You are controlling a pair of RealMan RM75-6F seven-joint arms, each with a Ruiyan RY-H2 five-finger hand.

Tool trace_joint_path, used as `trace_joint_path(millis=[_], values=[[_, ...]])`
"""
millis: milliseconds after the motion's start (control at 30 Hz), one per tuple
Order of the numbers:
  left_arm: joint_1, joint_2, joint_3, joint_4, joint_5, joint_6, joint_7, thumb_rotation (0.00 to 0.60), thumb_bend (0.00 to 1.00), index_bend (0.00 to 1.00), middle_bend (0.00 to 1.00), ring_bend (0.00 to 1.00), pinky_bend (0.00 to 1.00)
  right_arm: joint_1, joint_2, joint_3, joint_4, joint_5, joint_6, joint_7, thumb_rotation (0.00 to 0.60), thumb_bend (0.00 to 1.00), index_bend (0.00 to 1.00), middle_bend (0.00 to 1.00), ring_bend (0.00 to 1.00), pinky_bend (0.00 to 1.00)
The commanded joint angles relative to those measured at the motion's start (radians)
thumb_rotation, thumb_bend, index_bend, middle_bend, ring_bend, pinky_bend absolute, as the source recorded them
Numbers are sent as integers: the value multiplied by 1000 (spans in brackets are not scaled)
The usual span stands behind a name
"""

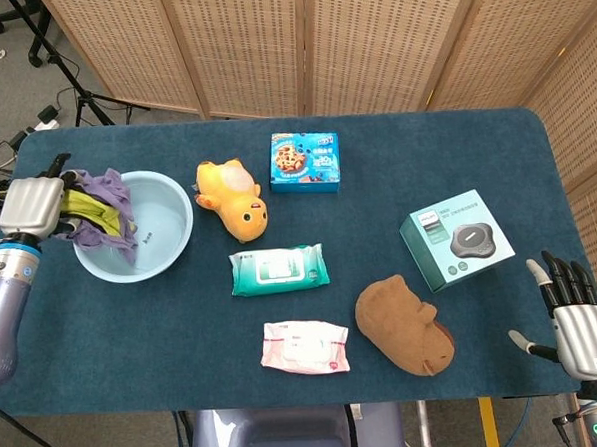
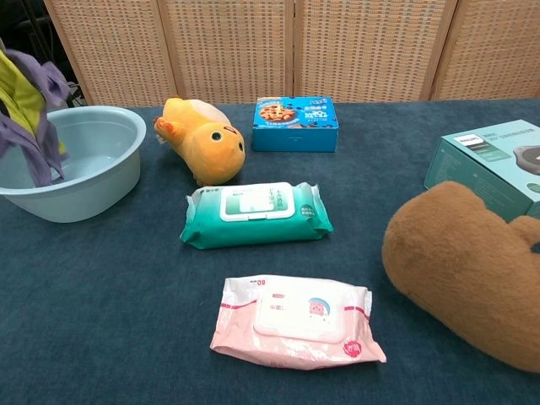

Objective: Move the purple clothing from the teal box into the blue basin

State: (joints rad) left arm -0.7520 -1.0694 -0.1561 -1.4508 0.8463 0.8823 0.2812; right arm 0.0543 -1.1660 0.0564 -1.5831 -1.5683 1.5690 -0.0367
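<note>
One step left, by my read: release | left hand (image 1: 34, 205) grips purple clothing (image 1: 97, 209) at blue basin (image 1: 169, 245) rim, cloth trailing inside | right hand (image 1: 582, 334) idle, fingers spread, empty | next: let go over basin.

Colours on the dark teal-blue tabletop (image 1: 375, 149)

Purple clothing (image 1: 105, 194) with yellow-green lining, pale blue basin (image 1: 170, 252), orange plush (image 1: 233, 198), teal box (image 1: 456, 239), brown plush (image 1: 404, 325).

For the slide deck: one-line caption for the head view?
Left hand holds purple clothing draped into the blue basin; right hand idles open at the table's edge.
</note>
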Motion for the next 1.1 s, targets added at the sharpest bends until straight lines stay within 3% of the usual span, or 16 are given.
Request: trace_joint_path(millis=[33, 233, 533, 733, 833, 900, 1100], values=[[-3, -9, 3, 0, 13, -29, -14, 600, 177, 184, 0, 171, 296, 0, -1, 0, 1, 0, -1, 2, 600, 156, 0, 0, 0, 0], [-9, -9, -1, -15, 26, -46, -20, 600, 117, 83, 0, 24, 142, -1, 0, 1, 3, -1, 1, 5, 600, 156, 0, 0, 0, 0], [8, 14, -37, -57, 46, -13, -79, 600, 119, 75, 0, 13, 121, -3, 2, 0, 4, -6, 3, 12, 600, 156, 0, 0, 0, 0], [80, 103, -48, -193, 144, 99, -138, 600, 117, 70, 0, 0, 68, -2, 2, -3, 4, -7, -4, 10, 600, 156, 0, 0, 0, 0], [147, 132, -24, -267, 242, 205, -157, 600, 112, 27, 0, 0, 11, -1, 0, -5, 4, -9, -7, 5, 600, 150, 0, 0, 0, 0], [224, 142, 23, -332, 324, 297, -171, 600, 99, 2, 0, 0, 0, 0, 2, -10, 3, -12, -15, 5, 600, 136, 0, 0, 0, 0], [369, 80, 143, -322, 467, 428, -166, 600, 39, 0, 0, 0, 0, 3, 0, -13, 11, -19, -18, 6, 600, 53, 0, 0, 0, 0]])
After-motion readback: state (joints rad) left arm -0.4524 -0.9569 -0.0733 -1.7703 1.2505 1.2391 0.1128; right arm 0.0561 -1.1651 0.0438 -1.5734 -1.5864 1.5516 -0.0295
